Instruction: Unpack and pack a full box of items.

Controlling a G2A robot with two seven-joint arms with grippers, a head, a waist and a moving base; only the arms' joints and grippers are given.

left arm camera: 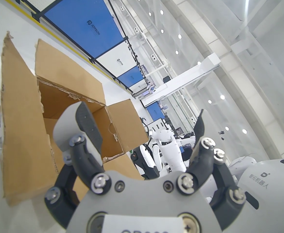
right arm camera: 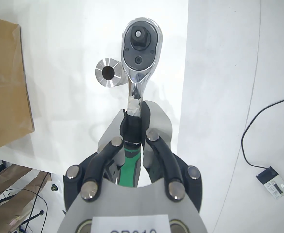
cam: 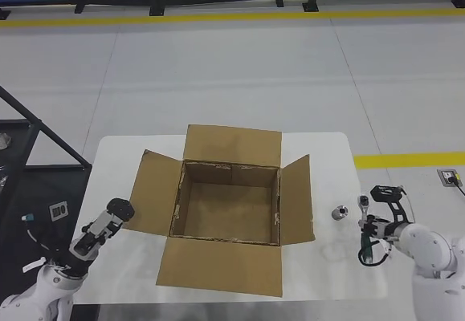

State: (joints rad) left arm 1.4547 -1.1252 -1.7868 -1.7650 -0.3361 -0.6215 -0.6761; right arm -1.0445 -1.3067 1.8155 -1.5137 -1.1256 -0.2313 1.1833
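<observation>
Clamping the ratchet wrench [right arm camera: 140, 49] by its taped shank, the right gripper [right arm camera: 133, 122] hides much of the green handle. A steel socket [right arm camera: 109, 73] stands near on the table [cam: 328, 152], beside the open cardboard box [cam: 224, 265]. The left gripper [left arm camera: 142, 120] gapes wide by the box's left flap.

Jaws clamp a ratchet wrench [right arm camera: 141, 47], head beside a socket [right arm camera: 107, 72].
</observation>
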